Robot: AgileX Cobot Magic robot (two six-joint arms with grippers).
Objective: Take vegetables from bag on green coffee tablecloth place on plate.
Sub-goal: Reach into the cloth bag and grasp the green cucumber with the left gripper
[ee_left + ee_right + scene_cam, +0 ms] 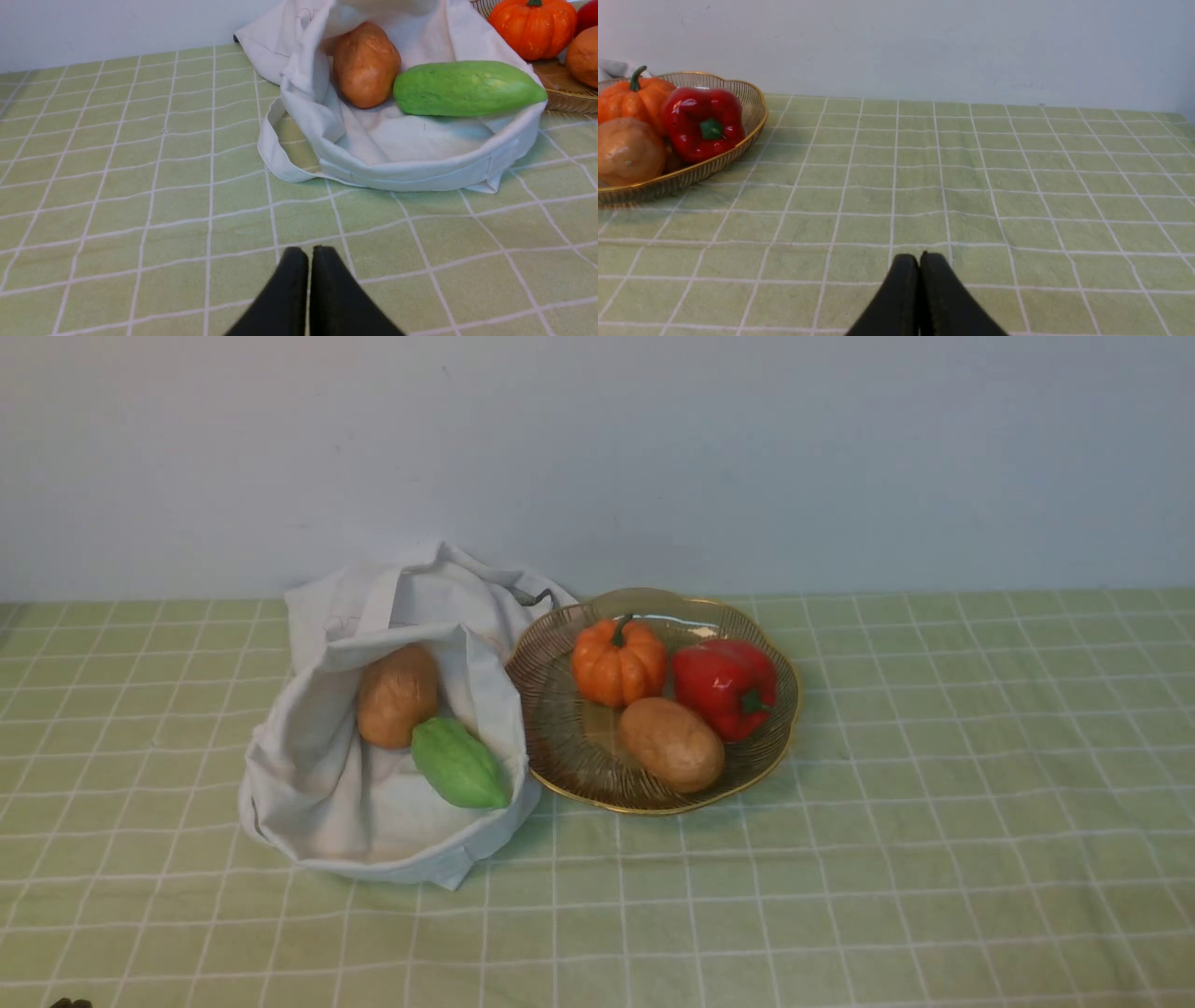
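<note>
I am holding my left gripper (309,253) and my right gripper (919,257) over the pale green, white-gridded coffee tablecloth (887,896), each pinched closed on nothing and well apart from the produce. The matte green ridged oblong vegetable (459,763) is lying in the slumped-open mouth of the soft white cloth tote bag (308,784), touching a brown potato (397,695). It is lying just beside the round amber ribbed glass plate (653,803), so I am judging it an easy reach for my nearer left arm.

Staged tabletop set, more test bench than kitchen.
Bare pale wall (747,448) rising straight from the worktop's far edge; green checked tablecloth (934,821) spread flat to every visible edge.
</note>
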